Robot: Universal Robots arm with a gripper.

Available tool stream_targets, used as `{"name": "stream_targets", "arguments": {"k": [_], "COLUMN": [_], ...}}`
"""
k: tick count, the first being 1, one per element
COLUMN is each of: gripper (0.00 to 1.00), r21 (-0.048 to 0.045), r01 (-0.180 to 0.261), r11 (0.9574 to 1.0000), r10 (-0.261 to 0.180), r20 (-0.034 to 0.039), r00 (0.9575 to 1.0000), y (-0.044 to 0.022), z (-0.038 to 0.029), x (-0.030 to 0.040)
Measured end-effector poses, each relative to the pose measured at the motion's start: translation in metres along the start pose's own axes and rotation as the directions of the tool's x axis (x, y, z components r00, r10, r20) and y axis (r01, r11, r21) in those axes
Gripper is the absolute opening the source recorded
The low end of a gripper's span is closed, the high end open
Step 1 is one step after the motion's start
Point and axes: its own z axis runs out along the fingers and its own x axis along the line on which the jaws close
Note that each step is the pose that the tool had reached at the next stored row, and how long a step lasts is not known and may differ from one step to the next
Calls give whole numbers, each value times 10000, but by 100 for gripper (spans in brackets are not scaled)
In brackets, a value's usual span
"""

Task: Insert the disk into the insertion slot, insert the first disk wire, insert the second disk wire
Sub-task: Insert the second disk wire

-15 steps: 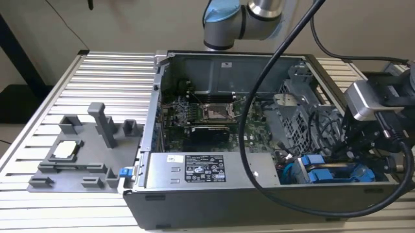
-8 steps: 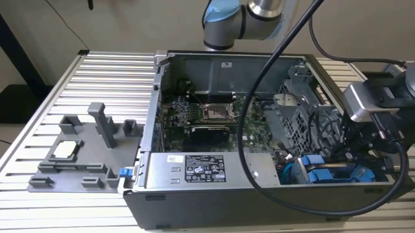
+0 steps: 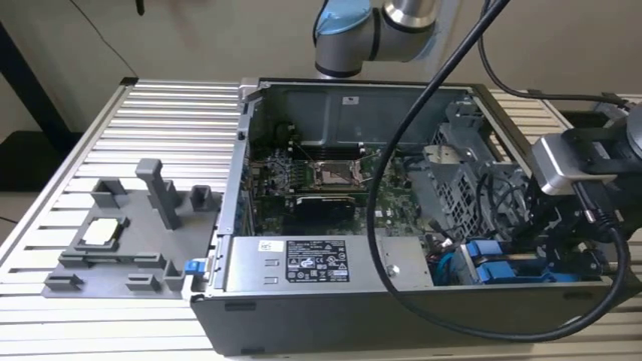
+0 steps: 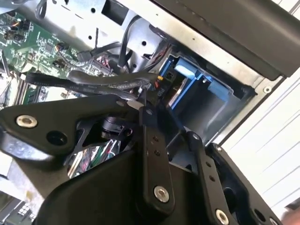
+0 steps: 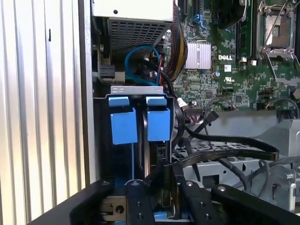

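Disk carrier plastic, bright blue [image 3: 501, 269], shows in the exterior view low in the corner of the open computer case [image 3: 301, 320] toward the exterior view's right, seated in the dark drive cage; the gripper [image 3: 561, 229] hangs just above it, wrapped in black cables [image 3: 401, 271], and I cannot tell how its jaws stand; a silver power supply [image 3: 316, 263] lies beside the bay, the green motherboard [image 3: 331, 180] behind it; a grey fixture [image 3: 131, 233] sits apart on the slatted table [image 3: 120, 323] at the exterior view's left.

In the second wrist view the black gripper linkage [image 4: 150, 154] blocks most of the scene; past it the blue disk frame [image 4: 187, 82] rests in the insertion slot [image 4: 215, 105], a dark connector at its edge; bundled dark wires [image 4: 93, 82] cross in front.

In the first wrist view two blue tabs [image 5: 140, 122] stand side by side in the bay; blue and black wires [image 5: 140, 63] loop nearby, a flat black cable [image 5: 225, 147] crossing above the gripper's links [image 5: 159, 201].
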Motion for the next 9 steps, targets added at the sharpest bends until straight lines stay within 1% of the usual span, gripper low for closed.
{"name": "stream_targets", "arguments": {"k": [1,2,6,7,9], "gripper": [23,23,23,23,23], "r21": [-15,-25,-29,-35,-48], "r01": [-2,-4,-5,-7,-11], "r11": [10000,10000,10000,10000,10000], "r10": [2,4,5,7,11], "r20": [-5,-3,-8,-10,-6], "r00": [10000,10000,10000,10000,10000], "y": [0,0,-1,0,0], "z": [-29,-43,-59,-80,-158], "x": [-5,-7,-10,-14,-30]}}
